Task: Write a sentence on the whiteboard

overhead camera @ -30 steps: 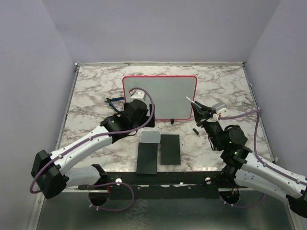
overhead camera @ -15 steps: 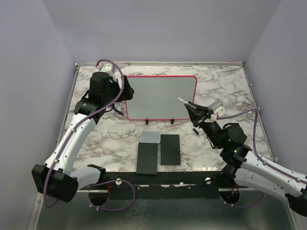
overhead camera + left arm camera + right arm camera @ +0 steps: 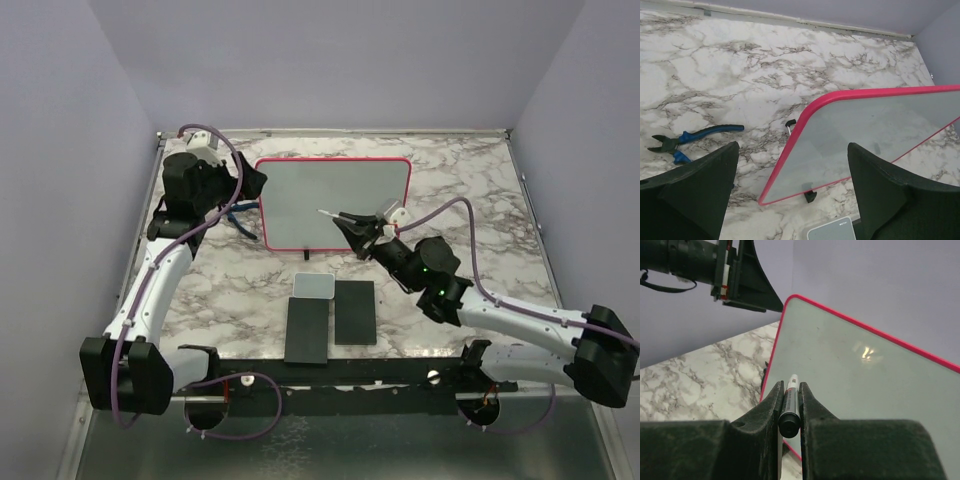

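Well back on the marble table (image 3: pixel 470 190) stands the whiteboard (image 3: pixel 335 203), in the middle of the far half, leaning back on two small black feet, with its red-pink rim and rounded corners plain to see. Its face shows pale grey-white, with a small bright glint of light in the right wrist view.

Up at the board's upper left corner hangs the left gripper (image 3: pixel 250 183), its fingers spread wide and holding nothing. From its own camera the board's left edge and lower corner show in the gap between the two dark fingers, further off. Whether a finger touches the rim cannot be told.

Coming in from the right, the right gripper (image 3: pixel 352 224) has its fingers pressed close on a marker (image 3: pixel 789 401), pinching the dark barrel between them. The marker's white end points at the board. From above it sits over the lower middle of the board's face, and whether the tip meets the surface cannot be told.

On the table left of the board lie blue-handled pliers (image 3: pixel 695 137), near the left edge but apart from it. Nearer the arms, in front of the board, a small grey-white pad (image 3: pixel 314 285) sits just beside two black slabs (image 3: pixel 307 330) that lie side by side
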You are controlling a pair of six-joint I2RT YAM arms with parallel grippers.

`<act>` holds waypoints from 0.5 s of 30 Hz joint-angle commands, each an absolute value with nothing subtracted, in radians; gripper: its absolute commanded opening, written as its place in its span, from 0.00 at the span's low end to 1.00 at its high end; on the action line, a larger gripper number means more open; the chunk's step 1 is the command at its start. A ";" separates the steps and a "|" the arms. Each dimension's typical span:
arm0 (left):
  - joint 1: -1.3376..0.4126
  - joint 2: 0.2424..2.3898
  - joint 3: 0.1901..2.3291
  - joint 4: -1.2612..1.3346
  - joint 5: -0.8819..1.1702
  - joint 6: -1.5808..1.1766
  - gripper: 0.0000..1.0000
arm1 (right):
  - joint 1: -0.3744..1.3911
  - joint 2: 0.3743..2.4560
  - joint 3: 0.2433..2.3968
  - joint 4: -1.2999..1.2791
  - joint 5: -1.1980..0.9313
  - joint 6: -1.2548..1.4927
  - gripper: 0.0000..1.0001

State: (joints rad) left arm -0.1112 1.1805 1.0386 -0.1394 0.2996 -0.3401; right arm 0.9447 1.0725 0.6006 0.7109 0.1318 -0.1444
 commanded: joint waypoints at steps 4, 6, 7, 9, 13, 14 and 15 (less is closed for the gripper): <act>-0.040 1.223 0.994 0.072 0.516 -0.383 0.83 | 0.960 1.285 0.757 0.866 0.067 -0.108 0.01; -0.041 1.233 0.998 0.072 0.555 -0.369 0.80 | 0.960 1.341 0.794 0.893 0.061 -0.103 0.01; -0.041 1.235 0.998 0.072 0.563 -0.364 0.77 | 0.960 1.369 0.813 0.899 0.055 -0.102 0.01; -0.041 1.235 0.994 0.072 0.562 -0.361 0.74 | 0.960 1.416 0.848 0.910 0.052 -0.102 0.01; -0.041 1.244 0.991 0.074 0.564 -0.362 0.67 | 0.960 1.484 0.894 0.921 0.055 -0.122 0.01; -0.041 1.250 0.990 0.083 0.576 -0.369 0.64 | 0.961 1.498 0.906 0.922 0.055 -0.130 0.01; -0.041 1.256 0.988 0.092 0.586 -0.377 0.59 | 0.960 1.512 0.913 0.924 0.057 -0.136 0.01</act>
